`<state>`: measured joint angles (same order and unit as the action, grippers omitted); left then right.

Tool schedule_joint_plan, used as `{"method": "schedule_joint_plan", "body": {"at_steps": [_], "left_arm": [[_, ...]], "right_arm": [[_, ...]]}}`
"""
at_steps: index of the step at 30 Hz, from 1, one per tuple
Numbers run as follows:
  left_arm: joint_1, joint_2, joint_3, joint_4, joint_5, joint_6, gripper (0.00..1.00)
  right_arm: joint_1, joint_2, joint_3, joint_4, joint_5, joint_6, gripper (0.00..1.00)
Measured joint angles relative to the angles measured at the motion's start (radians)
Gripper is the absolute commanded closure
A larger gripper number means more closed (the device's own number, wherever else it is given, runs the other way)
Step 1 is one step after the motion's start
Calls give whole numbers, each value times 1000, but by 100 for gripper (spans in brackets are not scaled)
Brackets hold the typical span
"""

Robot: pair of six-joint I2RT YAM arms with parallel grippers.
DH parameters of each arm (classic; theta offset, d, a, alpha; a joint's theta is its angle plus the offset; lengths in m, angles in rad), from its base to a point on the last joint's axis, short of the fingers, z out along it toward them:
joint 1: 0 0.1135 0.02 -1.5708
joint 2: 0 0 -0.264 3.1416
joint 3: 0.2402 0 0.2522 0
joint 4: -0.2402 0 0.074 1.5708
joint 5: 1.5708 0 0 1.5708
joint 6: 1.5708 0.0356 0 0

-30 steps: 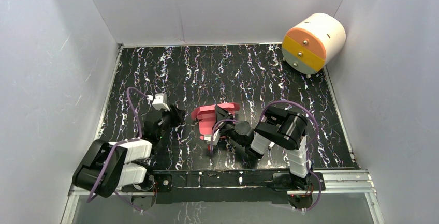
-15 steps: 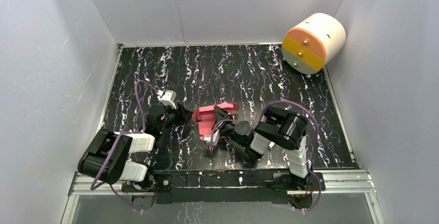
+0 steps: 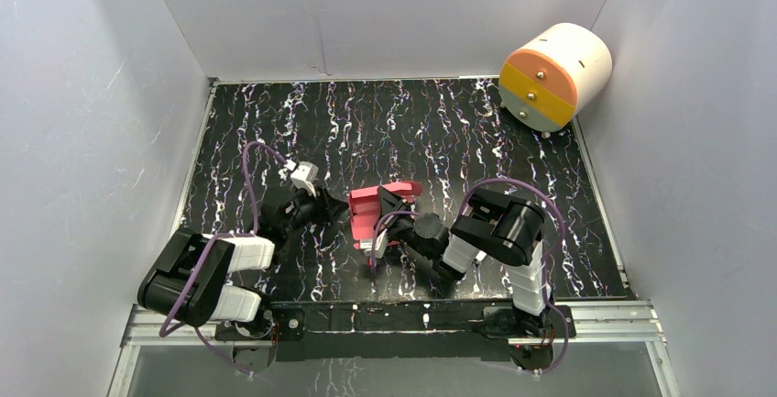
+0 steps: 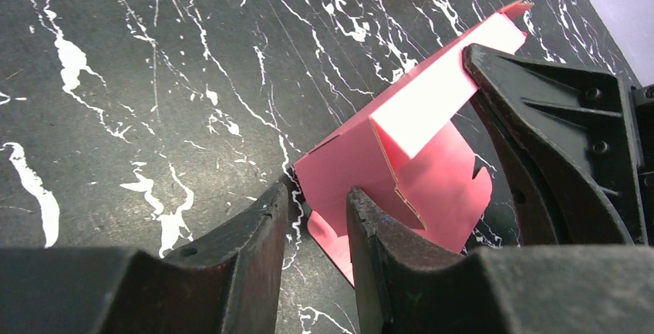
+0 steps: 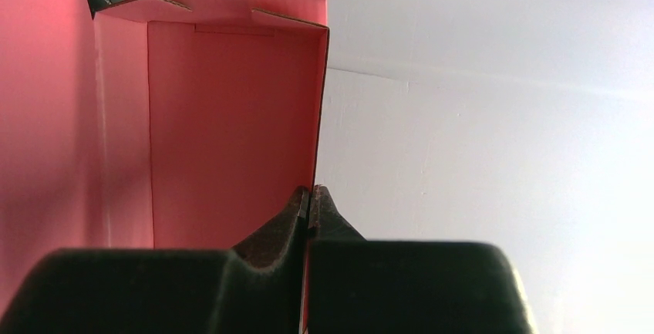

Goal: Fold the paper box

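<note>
The paper box [image 3: 366, 204] is a pink-red card, partly folded, standing tilted on the black marbled table near the middle. My right gripper [image 3: 392, 201] is shut on one upright wall of the paper box [image 5: 231, 133], with the wall's thin edge pinched between its tips [image 5: 310, 192]. My left gripper [image 3: 336, 208] is at the box's left side, open with a narrow gap. In the left wrist view its tips [image 4: 316, 195] straddle the near lower corner of the paper box [image 4: 362, 160] without clamping it. The right gripper's black finger [image 4: 555, 156] shows in front of the card.
A big white-and-orange cylinder [image 3: 554, 74] lies in the back right corner. White walls close in the table [image 3: 412, 126] on the left, back and right. The metal rail with both arm bases [image 3: 403, 316] runs along the near edge.
My left arm has swung right, up to the box's left side, and its jaws have narrowed. The right gripper has kept its hold and place.
</note>
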<state>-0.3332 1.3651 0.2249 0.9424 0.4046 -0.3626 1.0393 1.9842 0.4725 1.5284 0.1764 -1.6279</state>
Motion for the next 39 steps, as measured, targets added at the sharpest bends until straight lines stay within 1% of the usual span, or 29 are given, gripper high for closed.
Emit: {"method": "schedule_joint_plan", "body": {"at_steps": [14,23,27,39], "left_arm": [[-40,0,0,8,-1,15,69],[-60,17,0,62,-10,16,70],[-71,33,0,85,-24,20,71],[-113,83,0,149,-92,55,71]], "right_arm": [[0,-14,5,-33,-3,10,100],[-4,-31,10,-71,2,38,100],[-5,-42,9,-90,5,52,100],[-8,-92,10,-180,5,109,100]]}}
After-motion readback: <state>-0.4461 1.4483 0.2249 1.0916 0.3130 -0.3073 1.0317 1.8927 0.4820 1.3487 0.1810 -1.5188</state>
